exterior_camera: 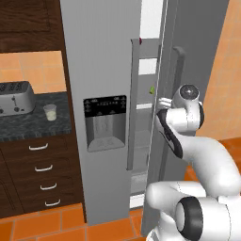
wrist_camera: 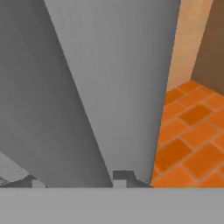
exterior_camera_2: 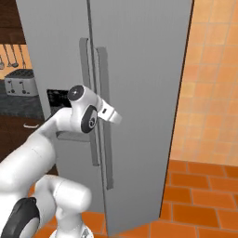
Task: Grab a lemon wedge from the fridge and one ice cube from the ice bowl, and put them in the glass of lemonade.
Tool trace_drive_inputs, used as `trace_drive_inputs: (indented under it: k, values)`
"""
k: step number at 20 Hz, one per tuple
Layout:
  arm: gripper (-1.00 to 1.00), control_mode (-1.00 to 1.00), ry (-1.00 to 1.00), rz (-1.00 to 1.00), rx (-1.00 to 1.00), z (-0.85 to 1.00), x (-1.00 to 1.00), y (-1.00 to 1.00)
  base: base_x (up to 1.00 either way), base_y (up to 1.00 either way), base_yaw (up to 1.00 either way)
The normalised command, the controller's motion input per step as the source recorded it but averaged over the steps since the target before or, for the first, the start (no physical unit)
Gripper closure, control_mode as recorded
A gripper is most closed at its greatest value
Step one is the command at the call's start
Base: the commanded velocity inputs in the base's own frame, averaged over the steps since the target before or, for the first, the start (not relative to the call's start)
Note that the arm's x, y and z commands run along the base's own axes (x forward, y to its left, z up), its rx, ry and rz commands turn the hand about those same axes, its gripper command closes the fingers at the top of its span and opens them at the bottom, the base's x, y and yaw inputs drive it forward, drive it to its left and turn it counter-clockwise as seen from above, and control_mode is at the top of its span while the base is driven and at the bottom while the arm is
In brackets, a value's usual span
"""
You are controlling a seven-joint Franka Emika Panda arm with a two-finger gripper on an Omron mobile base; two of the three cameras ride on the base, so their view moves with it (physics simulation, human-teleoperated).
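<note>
Lemon wedge (exterior_camera: 152, 90) on fridge (exterior_camera: 101, 56) shelf, above and beyond pincer (wrist_camera: 78, 181), jaw state unclear.

One fridge (exterior_camera: 101, 70) is standing with two doors and two long handles; one lemon wedge (exterior_camera: 152, 89) is showing inside. One toaster (exterior_camera: 15, 98) and one glass of lemonade (exterior_camera: 50, 112) are sitting on the counter (exterior_camera: 28, 124), four drawers (exterior_camera: 40, 167) stacking beneath.
</note>
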Motion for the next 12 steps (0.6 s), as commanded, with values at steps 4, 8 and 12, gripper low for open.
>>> trace_drive_inputs:
  k: [4, 8, 12]
  values:
    - [1.00, -1.00, 0.07, -0.26, 0.16, 0.00, -0.69, -1.00, 0.00, 0.00, 0.00]
    - [1.00, -1.00, 0.14, -0.27, 0.12, 0.00, -0.43, -1.00, 0.00, 0.00, 0.00]
    - [-1.00, -1.00, 0.14, -0.27, 0.10, -0.01, -0.36, -1.00, 0.00, 0.00, 0.00]
